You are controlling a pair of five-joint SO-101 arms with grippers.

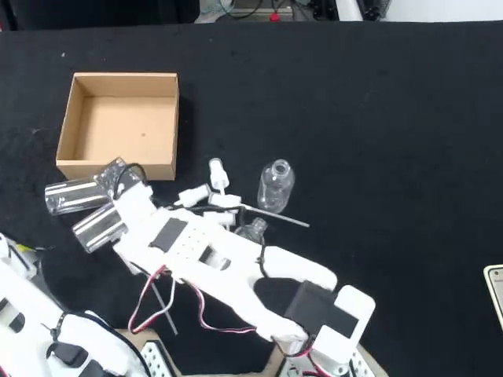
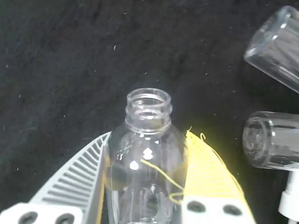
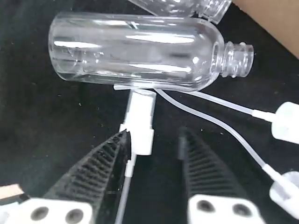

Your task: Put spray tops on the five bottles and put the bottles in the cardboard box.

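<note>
The cardboard box (image 1: 116, 170) by the far left corner of the table (image 1: 393, 118) has no bottles yet, so nearly everything is left. The left gripper (image 2: 149, 137) hugs a topless bottle (image 2: 147, 177). The right gripper (image 3: 153, 135) is partly open at a spray top (image 3: 140, 123).

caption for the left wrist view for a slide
Left gripper holds an uncapped clear bottle; two more bottles lie beside it on the black table.

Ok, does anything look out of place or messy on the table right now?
Yes. A loose yellow strand trails off the left gripper's yellow finger across the bottle it holds. Two bottles lie on their sides by the cardboard box, and spray tops lie scattered loose nearby.
</note>
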